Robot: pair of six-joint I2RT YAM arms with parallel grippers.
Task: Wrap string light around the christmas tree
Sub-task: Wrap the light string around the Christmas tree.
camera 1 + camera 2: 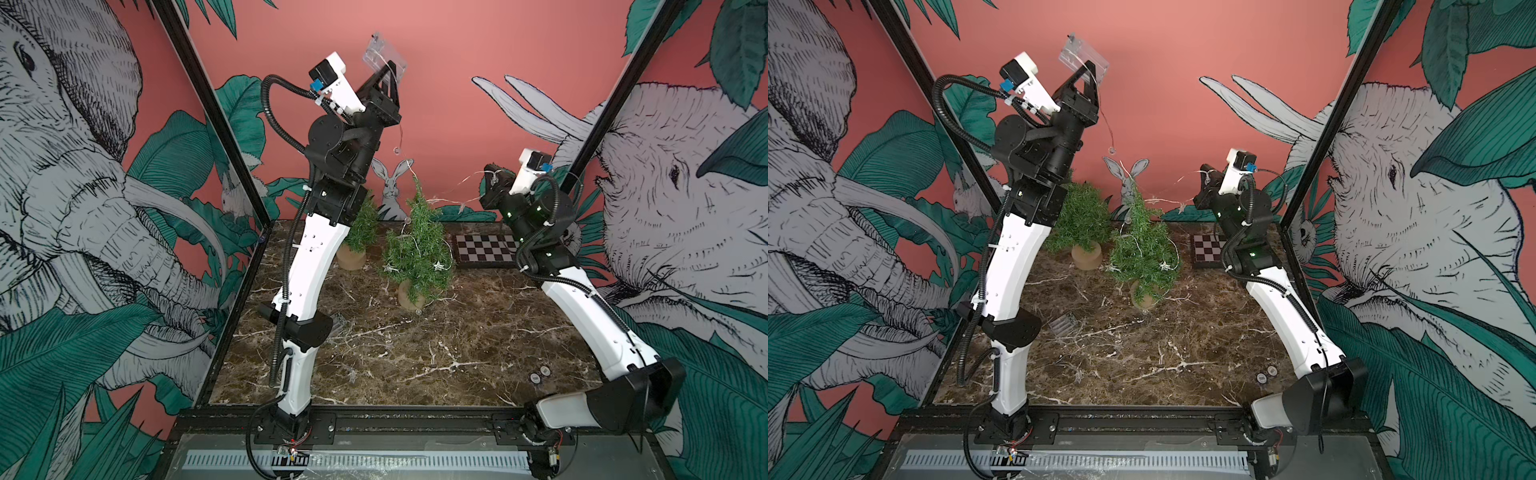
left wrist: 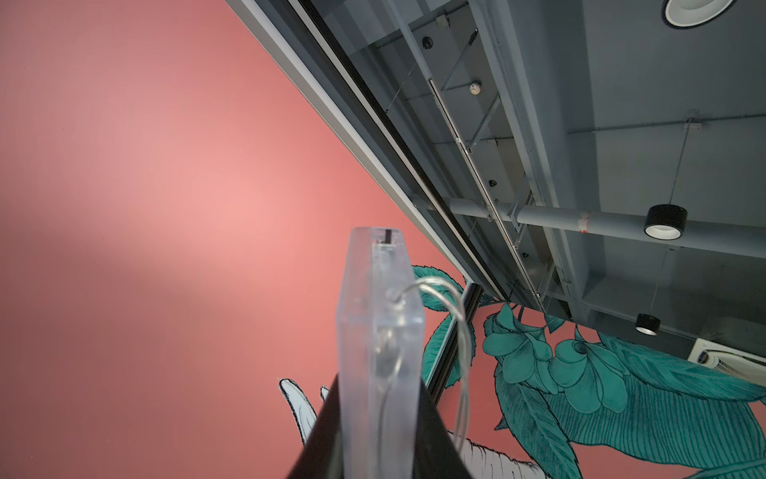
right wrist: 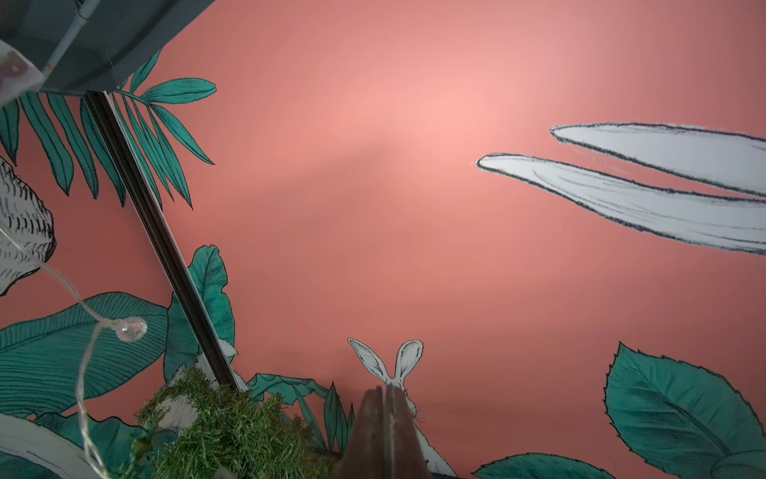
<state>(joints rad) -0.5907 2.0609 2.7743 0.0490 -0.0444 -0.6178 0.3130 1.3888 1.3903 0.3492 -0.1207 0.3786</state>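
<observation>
The christmas tree (image 1: 415,253) (image 1: 1144,253) stands mid-table on a round wooden base. Loops of the string light (image 1: 437,266), a thin clear wire with small stars and bulbs, lie round it. My left gripper (image 1: 388,77) (image 2: 379,385) is raised high above the table, shut on the string's clear plastic battery box (image 1: 384,62) (image 2: 379,311). The wire hangs from the box down to the treetop. My right gripper (image 1: 489,172) (image 3: 384,392) is at the back right, level with the treetop. Its fingers are pressed together, and in both top views a strand runs from the tree to them.
A second small tree (image 1: 363,228) stands behind my left arm. A chessboard (image 1: 484,249) lies at the back right. Two small round discs (image 1: 540,374) sit near the front right. A clear ribbed piece (image 1: 1063,324) lies by my left arm. Black frame posts (image 1: 216,112) flank the table.
</observation>
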